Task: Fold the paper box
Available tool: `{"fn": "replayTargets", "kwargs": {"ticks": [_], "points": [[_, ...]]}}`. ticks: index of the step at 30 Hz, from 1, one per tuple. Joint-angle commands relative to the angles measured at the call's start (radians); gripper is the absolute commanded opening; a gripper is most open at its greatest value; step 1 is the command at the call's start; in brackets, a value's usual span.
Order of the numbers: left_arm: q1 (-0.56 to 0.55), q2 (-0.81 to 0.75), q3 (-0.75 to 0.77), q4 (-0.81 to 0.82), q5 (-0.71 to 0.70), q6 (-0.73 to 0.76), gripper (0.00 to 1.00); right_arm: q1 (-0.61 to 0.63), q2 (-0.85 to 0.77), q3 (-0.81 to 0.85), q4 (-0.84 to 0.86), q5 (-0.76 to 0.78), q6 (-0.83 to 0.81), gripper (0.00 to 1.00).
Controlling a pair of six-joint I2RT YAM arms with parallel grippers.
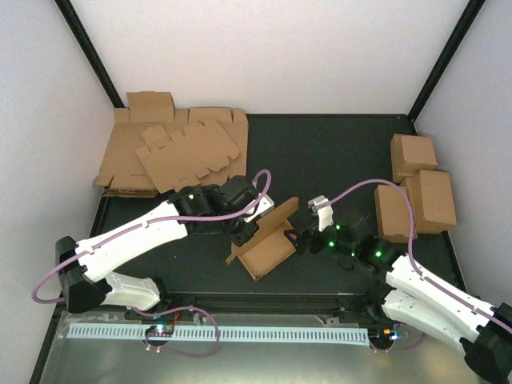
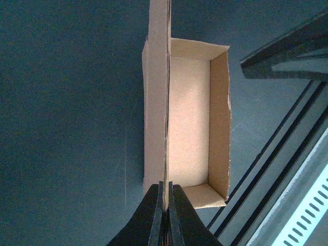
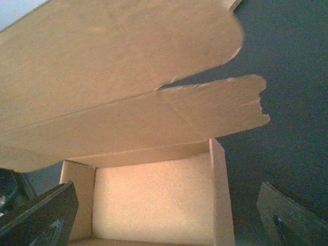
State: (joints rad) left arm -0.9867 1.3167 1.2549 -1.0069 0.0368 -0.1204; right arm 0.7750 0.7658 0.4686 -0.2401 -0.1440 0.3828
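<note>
The paper box [image 1: 268,244] is a brown cardboard tray with raised walls, standing mid-table with its lid flap upright. My left gripper [image 1: 245,232] is at the box's left end, shut on the edge of the upright flap. In the left wrist view the black fingertips [image 2: 154,205] pinch that thin panel [image 2: 160,77], and the open tray [image 2: 189,118] lies just to its right. My right gripper [image 1: 309,229] is at the box's right end, open. In the right wrist view its fingers [image 3: 46,212] stand wide on either side of the tray [image 3: 154,205], under the overhanging flap [image 3: 118,77].
A heap of flat brown blanks [image 1: 172,152] lies at the back left. Three folded boxes [image 1: 416,188] stand at the right edge. A black frame rail [image 2: 287,56] and a white perforated strip [image 1: 216,332] run along the near edge.
</note>
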Motion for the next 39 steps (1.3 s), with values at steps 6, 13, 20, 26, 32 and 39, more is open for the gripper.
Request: {"fn": "replayTargets", "kwargs": {"ticks": [6,13,20,26,32,39], "points": [[0.024,-0.073,0.058,-0.082,0.076,0.067,0.02,-0.132,0.028,-0.050,0.295,-0.217,-0.081,1.00],[0.036,-0.086,0.078,-0.116,0.147,0.077,0.02,-0.199,0.071,-0.079,0.464,-0.377,-0.091,0.99],[0.042,-0.084,0.097,-0.122,0.135,0.082,0.02,-0.197,0.145,-0.014,0.378,-0.510,-0.193,0.95],[0.046,-0.066,0.120,-0.117,0.088,0.074,0.01,-0.188,0.109,-0.024,0.317,-0.489,-0.191,0.70],[0.051,-0.044,0.136,-0.129,0.054,0.064,0.02,-0.169,0.080,-0.028,0.265,-0.440,-0.190,0.47],[0.055,-0.042,0.146,-0.141,0.031,0.056,0.02,-0.168,0.012,-0.053,0.237,-0.415,-0.173,0.44]]}}
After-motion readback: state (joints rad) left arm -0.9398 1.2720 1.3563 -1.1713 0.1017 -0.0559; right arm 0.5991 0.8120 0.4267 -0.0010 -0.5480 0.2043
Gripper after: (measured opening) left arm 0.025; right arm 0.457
